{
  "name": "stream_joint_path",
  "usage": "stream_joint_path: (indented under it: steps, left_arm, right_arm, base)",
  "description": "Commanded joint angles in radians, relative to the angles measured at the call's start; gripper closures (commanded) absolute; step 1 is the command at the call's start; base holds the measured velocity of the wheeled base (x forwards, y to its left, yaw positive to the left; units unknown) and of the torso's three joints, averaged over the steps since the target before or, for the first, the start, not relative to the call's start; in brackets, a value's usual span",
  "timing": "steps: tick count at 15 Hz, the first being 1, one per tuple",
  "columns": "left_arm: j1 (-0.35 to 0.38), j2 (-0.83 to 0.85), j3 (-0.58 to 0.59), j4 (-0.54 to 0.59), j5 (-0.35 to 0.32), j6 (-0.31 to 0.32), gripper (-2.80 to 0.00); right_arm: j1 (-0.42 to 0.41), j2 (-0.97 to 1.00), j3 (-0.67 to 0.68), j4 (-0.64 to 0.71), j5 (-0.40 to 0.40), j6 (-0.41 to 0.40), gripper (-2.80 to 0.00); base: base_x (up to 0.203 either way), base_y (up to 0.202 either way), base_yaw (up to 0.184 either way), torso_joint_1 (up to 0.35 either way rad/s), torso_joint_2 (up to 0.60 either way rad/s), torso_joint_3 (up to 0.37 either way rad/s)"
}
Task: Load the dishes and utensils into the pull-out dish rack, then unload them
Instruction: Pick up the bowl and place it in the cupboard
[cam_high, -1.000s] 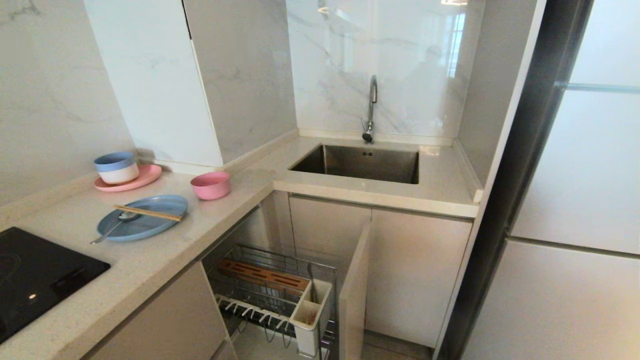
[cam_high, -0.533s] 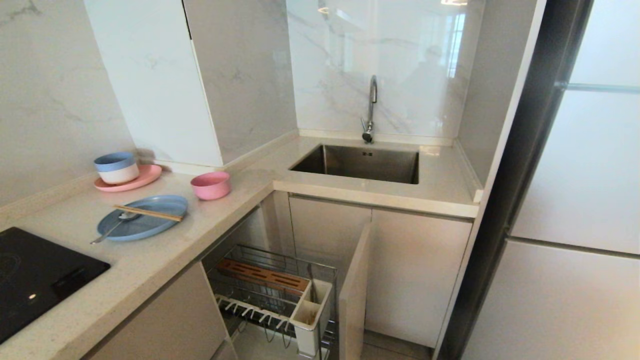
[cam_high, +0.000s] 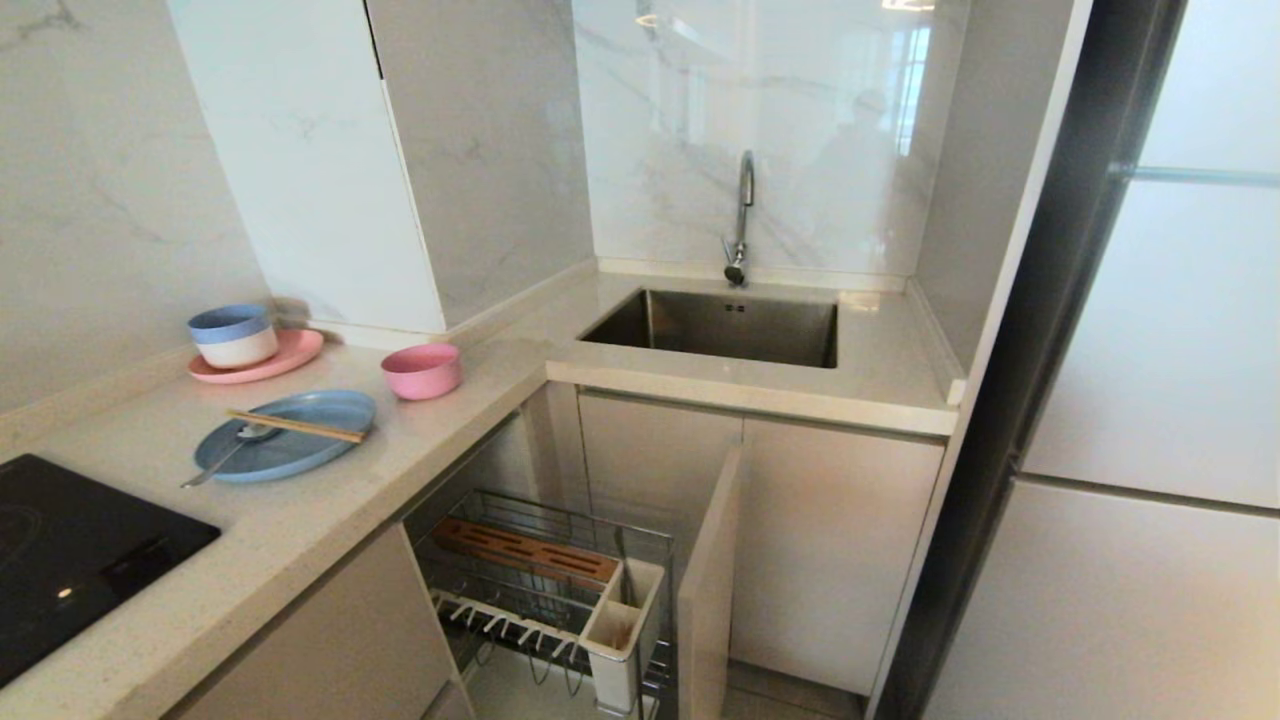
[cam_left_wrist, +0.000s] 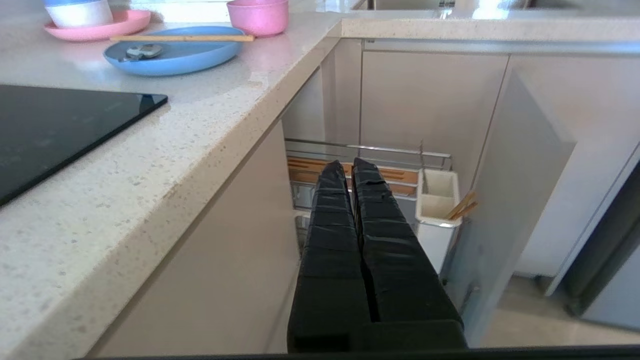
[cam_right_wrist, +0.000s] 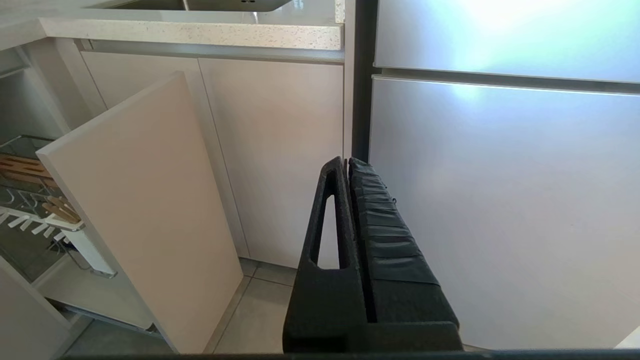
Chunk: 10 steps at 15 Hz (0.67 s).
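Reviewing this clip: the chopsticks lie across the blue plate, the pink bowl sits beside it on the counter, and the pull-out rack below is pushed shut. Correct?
Not quite. The pull-out rack is pulled out, not pushed shut, as the head view shows. The rest holds: the chopsticks lie across the blue plate, and the pink bowl sits beside it on the counter.

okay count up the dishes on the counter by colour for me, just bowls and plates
Pink: 2, the pink bowl and the pink plate
Blue: 1, the blue plate
Blue-and-white: 1, the blue-and-white bowl
Total: 4
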Motion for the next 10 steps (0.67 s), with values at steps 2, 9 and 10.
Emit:
stream_joint_path:
  steps: [2,9,10]
  left_arm:
    - [0.0,-0.004,0.0,0.0,0.001,-0.016,0.0]
    - [-0.003,-0.004,0.0,0.006,-0.021,0.066,0.0]
    - [-0.003,-0.004,0.0,0.007,-0.021,0.065,0.0]
  right_arm:
    - [0.0,0.0,0.0,0.0,0.0,0.0,0.0]
    - [0.0,0.0,0.0,0.0,0.0,0.0,0.0]
    - [0.0,0.001,0.0,0.0,0.0,0.0,0.0]
  base:
    - [0.0,0.0,0.0,0.0,0.0,0.0]
    - [0.0,0.0,0.0,0.0,0.0,0.0]
    - [0.0,0.0,0.0,0.0,0.0,0.0]
